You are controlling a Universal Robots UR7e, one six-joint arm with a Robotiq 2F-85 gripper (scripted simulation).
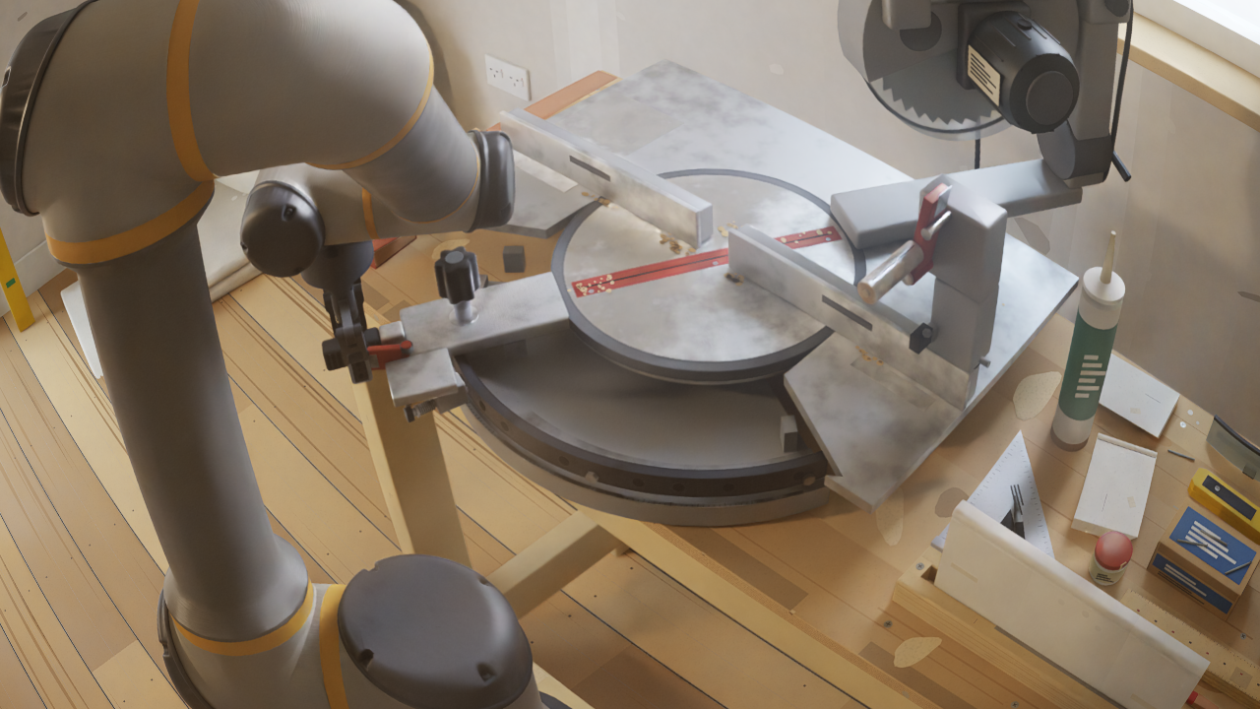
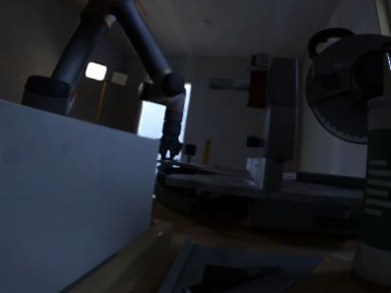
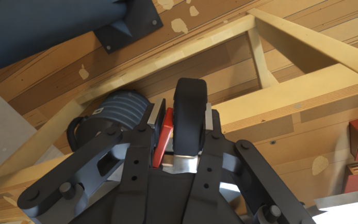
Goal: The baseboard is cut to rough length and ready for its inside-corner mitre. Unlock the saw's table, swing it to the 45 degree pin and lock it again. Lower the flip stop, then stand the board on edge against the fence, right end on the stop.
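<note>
On the workbench the mitre saw's round table (image 1: 696, 291) is swung so its front arm (image 1: 476, 317) points left, with the red kerf strip slanting across it. At the arm's tip my gripper (image 1: 366, 346) is closed around the black handle (image 3: 189, 116) and the red trigger (image 3: 163, 137) beside it. A black lock knob (image 1: 458, 273) stands upright on the arm. The fence (image 1: 846, 309) crosses the table in two halves. The flip stop (image 1: 925, 238), red with a metal rod, is raised at the fence's right end. The white baseboard (image 1: 1057, 608) stands on edge in a wooden rack at the lower right.
Behind the table the saw head and blade (image 1: 978, 62) hang raised at the upper right. A caulk tube (image 1: 1088, 353), papers, a small red-capped bottle (image 1: 1110, 557) and boxes crowd the bench's right end. The bench's wooden legs and braces run under my gripper.
</note>
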